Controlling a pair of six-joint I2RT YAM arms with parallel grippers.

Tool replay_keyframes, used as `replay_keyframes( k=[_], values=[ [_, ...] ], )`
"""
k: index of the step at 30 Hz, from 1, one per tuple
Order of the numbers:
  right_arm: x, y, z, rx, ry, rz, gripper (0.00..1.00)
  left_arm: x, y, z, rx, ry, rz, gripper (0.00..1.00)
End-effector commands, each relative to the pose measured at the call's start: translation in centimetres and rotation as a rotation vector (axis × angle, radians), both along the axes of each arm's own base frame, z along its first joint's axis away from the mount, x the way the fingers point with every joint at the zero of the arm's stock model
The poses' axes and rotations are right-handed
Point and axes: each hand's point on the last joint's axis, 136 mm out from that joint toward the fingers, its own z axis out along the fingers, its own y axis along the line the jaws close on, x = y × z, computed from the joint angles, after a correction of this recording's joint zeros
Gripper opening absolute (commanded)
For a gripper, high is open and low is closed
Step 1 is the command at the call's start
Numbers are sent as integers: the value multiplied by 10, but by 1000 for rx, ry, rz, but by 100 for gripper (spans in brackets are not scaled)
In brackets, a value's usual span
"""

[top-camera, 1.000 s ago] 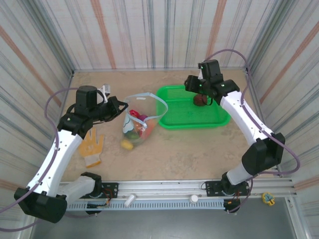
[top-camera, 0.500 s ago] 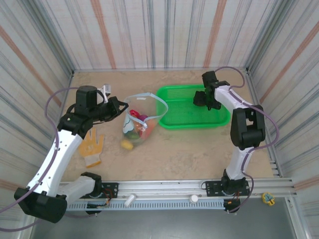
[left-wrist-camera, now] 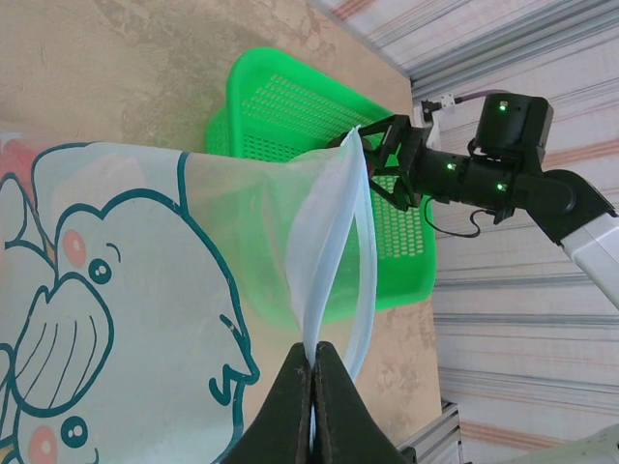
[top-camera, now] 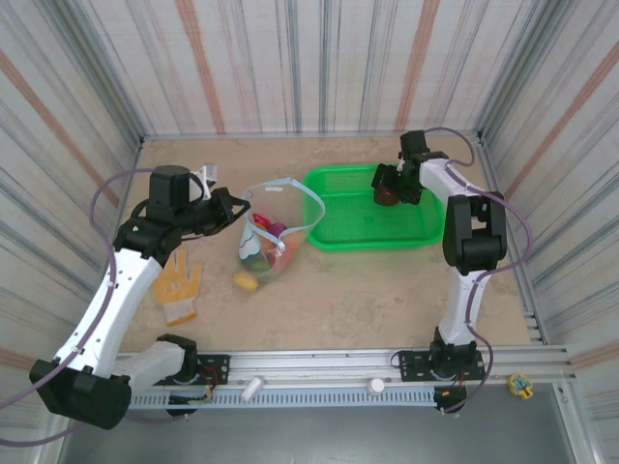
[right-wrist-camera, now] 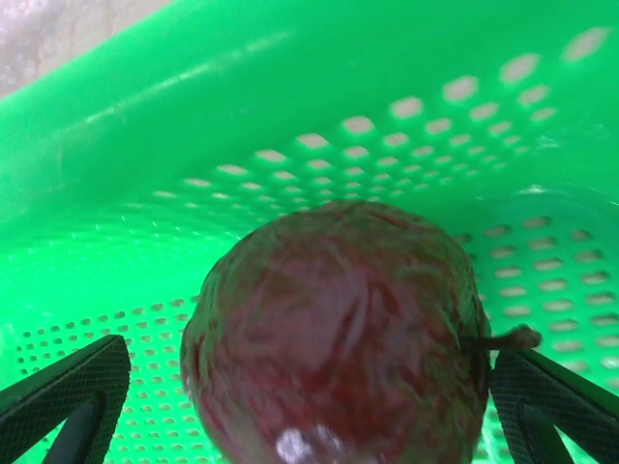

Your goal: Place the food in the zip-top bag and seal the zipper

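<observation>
Jaws of the right gripper point(right-wrist-camera: 309, 416) stood wide apart, straddling the dark red round toy fruit point(right-wrist-camera: 334, 329) in the green mesh basket point(right-wrist-camera: 242, 106). Well to its left, the left gripper point(left-wrist-camera: 311, 391) pinched the pale blue zipper strip point(left-wrist-camera: 334, 251) of the clear zip-top bag point(left-wrist-camera: 145, 290).

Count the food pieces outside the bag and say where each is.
1. A dark red fruit sits in the green basket, straddled by the open right pincer. Others may be hidden.
</observation>
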Motion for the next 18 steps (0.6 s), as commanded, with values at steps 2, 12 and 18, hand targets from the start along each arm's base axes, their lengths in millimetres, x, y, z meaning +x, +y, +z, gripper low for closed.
replay_keyframes(
  k=[2, 12, 18],
  values=[
    [0, 7, -7, 53, 36, -9, 96, -1, -1, 8, -3, -31, -26, 0],
    [-7, 11, 16, 82, -19, -8, 72, -1, -1, 11, -4, -36, -26, 0],
    [-20, 19, 63, 112, -110, 13, 70, -2, 0, 11, -7, -33, -22, 0]
  ],
)
